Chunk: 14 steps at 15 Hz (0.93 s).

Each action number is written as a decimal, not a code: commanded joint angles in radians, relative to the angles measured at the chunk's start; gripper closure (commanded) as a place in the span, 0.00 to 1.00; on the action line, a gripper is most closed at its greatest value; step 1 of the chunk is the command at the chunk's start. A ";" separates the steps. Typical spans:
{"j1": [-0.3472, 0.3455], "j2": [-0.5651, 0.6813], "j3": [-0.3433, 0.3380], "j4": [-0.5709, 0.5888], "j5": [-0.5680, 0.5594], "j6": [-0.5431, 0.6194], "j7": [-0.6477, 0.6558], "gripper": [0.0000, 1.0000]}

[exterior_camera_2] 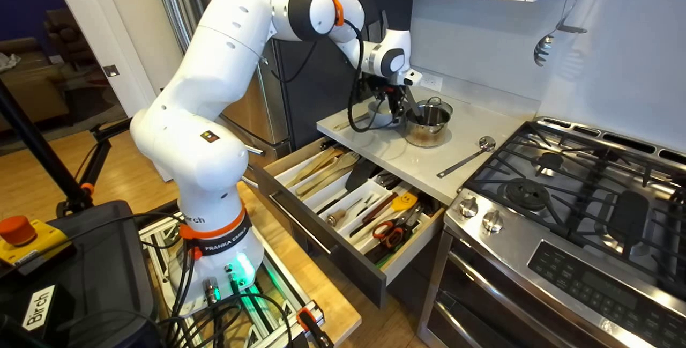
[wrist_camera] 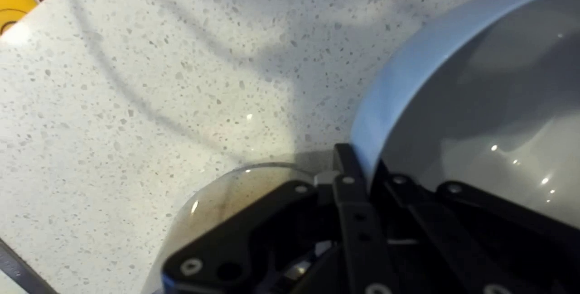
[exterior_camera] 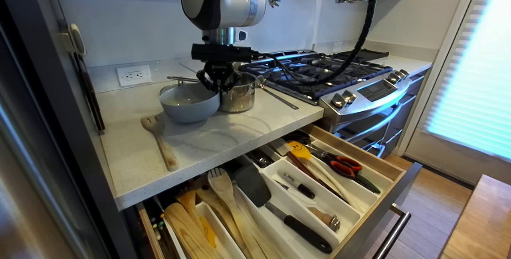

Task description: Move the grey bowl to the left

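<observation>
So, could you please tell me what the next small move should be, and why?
I'd probably ease the grey bowl down onto the counter and let go of it: the end effector looks closed on its rim, and in an exterior view a wooden spatula lies just left of the bowl. I can't tell whether the bowl touches the counter.

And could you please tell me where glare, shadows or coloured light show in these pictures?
In an exterior view, the bright blind glares bluish-white; in an exterior view, green light glows on the robot's base; in the wrist view, thin curved shadows cross the speckled countertop, and small highlights dot the inside of the grey bowl.
</observation>
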 commanded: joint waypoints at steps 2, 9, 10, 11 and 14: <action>-0.002 0.013 -0.030 0.022 -0.023 0.030 0.077 0.98; 0.009 0.154 -0.032 0.216 -0.024 0.019 0.158 0.98; 0.010 0.172 -0.032 0.241 -0.024 0.018 0.166 0.98; 0.011 0.187 -0.031 0.263 -0.024 0.017 0.171 0.98; 0.013 0.224 -0.028 0.315 -0.023 0.013 0.177 0.98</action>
